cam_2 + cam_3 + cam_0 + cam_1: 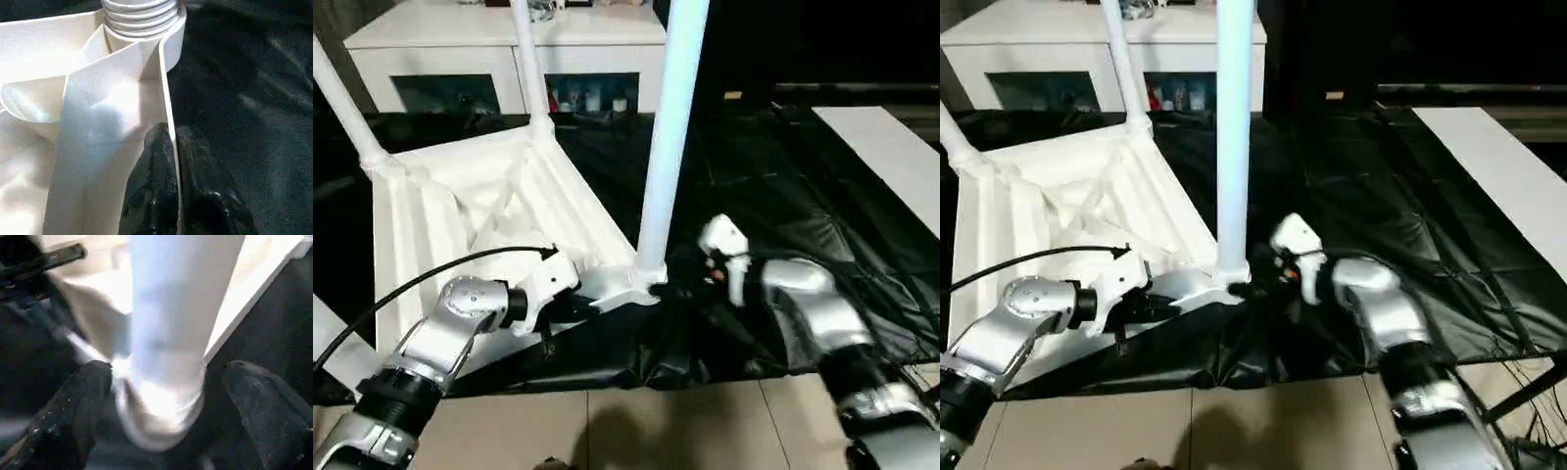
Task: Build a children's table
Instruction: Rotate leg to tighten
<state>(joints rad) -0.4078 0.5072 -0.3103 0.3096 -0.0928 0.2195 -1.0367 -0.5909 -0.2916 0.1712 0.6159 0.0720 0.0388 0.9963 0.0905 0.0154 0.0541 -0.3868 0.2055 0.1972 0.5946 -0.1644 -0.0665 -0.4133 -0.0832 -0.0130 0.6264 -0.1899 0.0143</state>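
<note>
Behind the upturned table top (480, 211) — white cabinet (509, 49), black sheet (783, 176).

Table top (499, 211) inverted on floor sheet (783, 206), legs up.
Near-right leg (668, 137) in its corner socket; left gripper (172, 186) clamps the rim beside it, right gripper (161, 416) straddles the leg base. Cabinet (509, 49) behind.

Dim room; overhead light glares off leg (664, 147) and tabletop ribs (499, 211). Black sheet (783, 196) beside leg shows sheen. Right wrist view motion-blurred; leg base soft.
</note>
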